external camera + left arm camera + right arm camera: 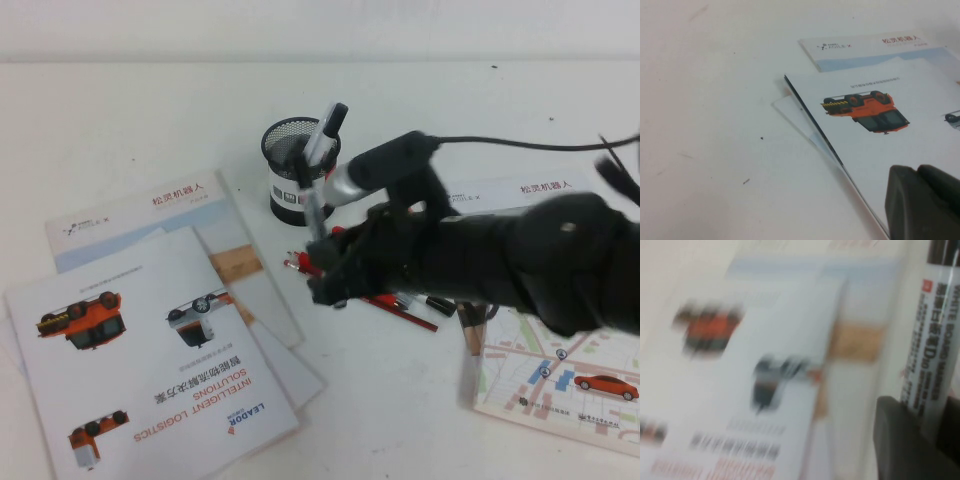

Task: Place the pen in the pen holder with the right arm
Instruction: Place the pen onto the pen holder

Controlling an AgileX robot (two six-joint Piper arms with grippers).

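While the right arm (520, 255) reaches across from three o'clock, the right gripper (329, 252) pinches the marker pen (322, 150) upright, its top tilted toward eleven o'clock, just before the mesh pen holder (292, 168). Short of the brochures (880, 150) at eight o'clock hangs the left gripper (922, 202), fingers' spread unclear.

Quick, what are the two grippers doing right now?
Right gripper: closed on the whiteboard marker, beside the pen holder.
Left gripper: short of the brochures; cannot tell.

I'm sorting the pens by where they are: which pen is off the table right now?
The whiteboard marker, clamped upright in the right gripper beside the pen holder; the other pens lie flat or stand in the holder. The left gripper hangs short of the brochures.
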